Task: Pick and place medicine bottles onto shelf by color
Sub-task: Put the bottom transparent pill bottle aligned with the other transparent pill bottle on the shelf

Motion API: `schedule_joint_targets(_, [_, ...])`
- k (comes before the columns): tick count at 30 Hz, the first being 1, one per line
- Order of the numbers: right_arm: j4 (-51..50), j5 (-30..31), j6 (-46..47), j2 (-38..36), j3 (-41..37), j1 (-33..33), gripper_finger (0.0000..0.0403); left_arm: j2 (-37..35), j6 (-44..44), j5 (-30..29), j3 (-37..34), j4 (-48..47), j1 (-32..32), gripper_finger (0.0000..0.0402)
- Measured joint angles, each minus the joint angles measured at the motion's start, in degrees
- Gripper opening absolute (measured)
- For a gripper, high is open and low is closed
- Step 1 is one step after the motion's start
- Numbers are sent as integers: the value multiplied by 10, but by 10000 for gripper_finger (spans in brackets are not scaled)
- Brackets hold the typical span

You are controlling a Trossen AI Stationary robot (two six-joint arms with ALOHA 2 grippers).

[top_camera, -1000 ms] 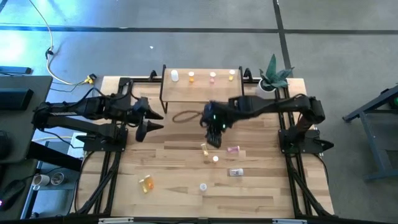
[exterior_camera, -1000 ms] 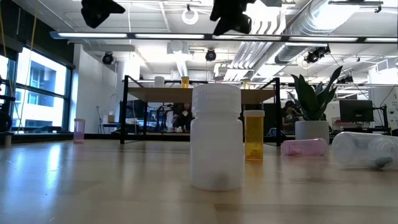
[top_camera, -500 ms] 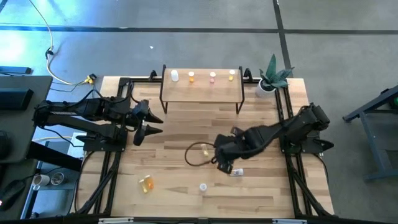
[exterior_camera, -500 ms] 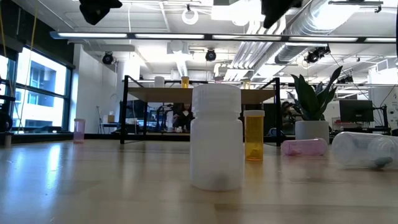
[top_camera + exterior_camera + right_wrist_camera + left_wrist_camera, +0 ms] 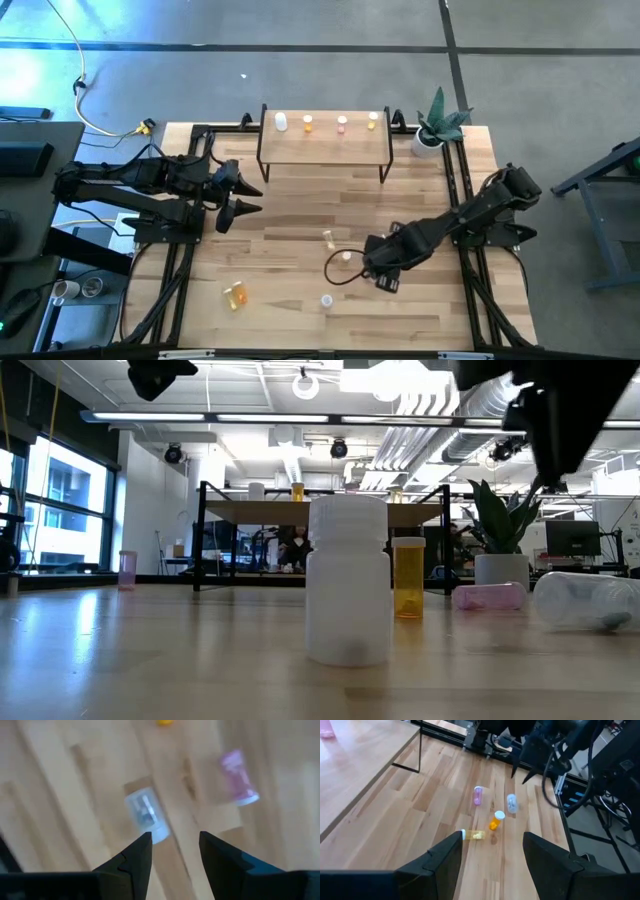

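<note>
Your table is pale wood planking on a grey floor; a plant sits at its far right corner. The low view looks into an office with windows left and ceiling ducts.

The shelf at the far edge carries four bottles: white, orange, pink, yellow. Loose on the table you have a yellow bottle, an orange bottle, a white bottle and a near-left bottle.

Right gripper: fingers apart, empty, above a lying clear bottle with a pink bottle beside it.

Left gripper: fingers apart, empty, at the left side.

Since one second ago, your right arm has swung from near the shelf to the near right; left arm unchanged.
</note>
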Motion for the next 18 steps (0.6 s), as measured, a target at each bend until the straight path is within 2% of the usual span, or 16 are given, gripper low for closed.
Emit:
schedule_joint_targets(4, [94, -27, -33, -41, -50, 9, 143, 0, -13, -2, 0, 0, 0, 197])
schedule_joint_targets(8, [215, -28, -68, -65, -86, 12, 140, 0, -35, -12, 0, 0, 0, 197])
schedule_joint_targets(15, [298, -28, -76, -50, -98, -9, 140, 0, -45, -14, 0, 0, 0, 197])
schedule_joint_targets(18, [335, -33, -114, -38, -98, -13, 140, 0, -45, -14, 0, 0, 0, 197])
